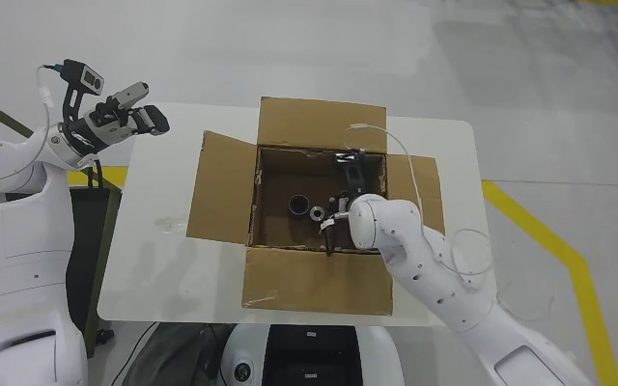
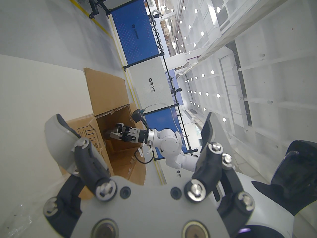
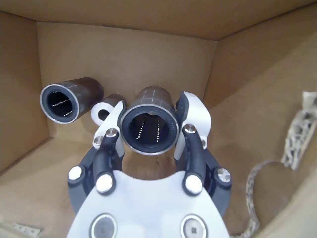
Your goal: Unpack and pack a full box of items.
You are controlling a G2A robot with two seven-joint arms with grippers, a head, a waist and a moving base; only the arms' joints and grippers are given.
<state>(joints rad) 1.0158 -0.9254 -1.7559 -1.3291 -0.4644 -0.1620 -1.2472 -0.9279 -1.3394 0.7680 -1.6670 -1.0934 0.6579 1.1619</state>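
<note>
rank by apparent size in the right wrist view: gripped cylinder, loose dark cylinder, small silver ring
1. gripped cylinder, but it sits nearest the camera, so it may really match the next.
2. loose dark cylinder.
3. small silver ring, clearly smallest.

Left pincer (image 1: pixel 153 121) hangs open, raised aside; right arm (image 1: pixel 425 261) angles down, its right pincer (image 3: pixel 151 105) clamped on a cylinder (image 3: pixel 154 97).

Bright, even overhead light from rows of ceiling lamps (image 2: pixel 218 8); dimmer, shadowed interior of the box (image 1: pixel 323 124)
</note>
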